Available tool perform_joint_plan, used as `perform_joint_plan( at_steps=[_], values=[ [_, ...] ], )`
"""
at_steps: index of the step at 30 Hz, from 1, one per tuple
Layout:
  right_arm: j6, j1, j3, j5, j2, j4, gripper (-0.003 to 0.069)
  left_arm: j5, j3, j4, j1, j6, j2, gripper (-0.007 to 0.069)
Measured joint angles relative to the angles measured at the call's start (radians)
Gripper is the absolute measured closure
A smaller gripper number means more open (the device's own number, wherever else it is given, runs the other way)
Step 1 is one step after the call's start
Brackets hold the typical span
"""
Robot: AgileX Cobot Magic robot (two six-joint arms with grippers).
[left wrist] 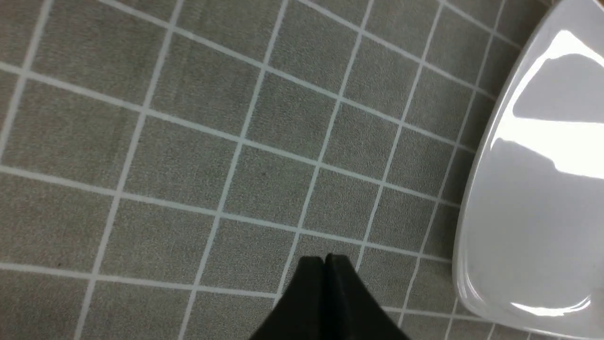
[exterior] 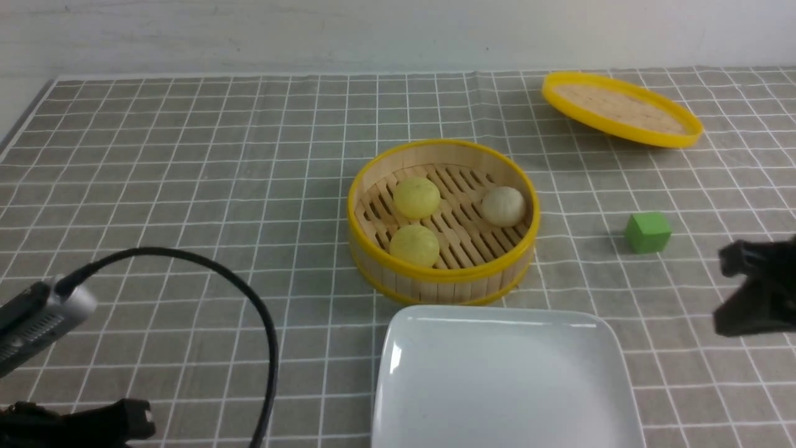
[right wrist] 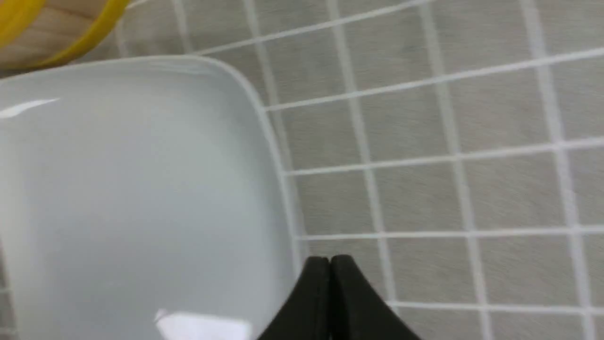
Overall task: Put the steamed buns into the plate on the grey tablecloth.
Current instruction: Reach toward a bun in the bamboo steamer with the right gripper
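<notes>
Buns (three) sit in steamer, plate at its six o'clock; left gripper and right gripper pinched together, empty.

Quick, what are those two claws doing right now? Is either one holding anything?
Left gripper: closed, tips pressed together, holding nothing.
Right gripper: closed, tips pressed together, holding nothing.

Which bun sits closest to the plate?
The front yellow bun, by the steamer wall nearest the plate; the other yellow bun and the white bun sit farther back.
</notes>
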Motion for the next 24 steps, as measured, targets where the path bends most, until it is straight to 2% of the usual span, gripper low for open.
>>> perform_joint_plan(
  at_steps=[2, 4, 10, 13, 15, 16, 17, 18, 21, 24],
  values=[
    [-0.093, 0.043, -0.120, 0.038, 0.138, 0.104, 0.0605, -0.006, 0.000, -0.019, 0.000, 0.033, 0.014, 0.0622],
    [-0.116, 0.082, -0.209, 0.061, 0.216, 0.136, 0.0573, -0.013, -0.001, -0.019, 0.000, 0.038, 0.014, 0.0622],
    [-0.049, 0.201, -0.517, 0.084, 0.432, 0.116, 0.0466, -0.015, -0.002, -0.019, 0.000, 0.042, 0.013, 0.0617],
    [0.003, 0.253, -0.649, 0.104, 0.517, 0.044, 0.0428, -0.015, -0.002, -0.019, 0.000, 0.044, 0.013, 0.0613],
    [0.066, 0.311, -0.809, 0.148, 0.637, -0.091, 0.0386, -0.015, -0.002, -0.019, 0.000, 0.045, 0.013, 0.0608],
    [0.072, 0.315, -0.821, 0.153, 0.646, -0.091, 0.0384, -0.015, -0.002, -0.019, 0.000, 0.045, 0.013, 0.0608],
    [0.117, 0.347, -0.927, 0.184, 0.707, -0.188, 0.0372, -0.015, -0.002, -0.019, 0.000, 0.045, 0.013, 0.0606],
    [0.122, 0.350, -0.938, 0.193, 0.721, -0.198, 0.0370, -0.015, -0.002, -0.019, 0.000, 0.045, 0.013, 0.0606],
    [0.184, 0.393, -1.089, 0.236, 0.808, -0.358, 0.0363, -0.015, -0.002, -0.019, 0.000, 0.045, 0.013, 0.0604],
    [0.211, 0.411, -1.171, 0.234, 0.856, -0.440, 0.0363, -0.020, -0.002, -0.019, 0.000, 0.044, 0.013, 0.0600]
  ],
)
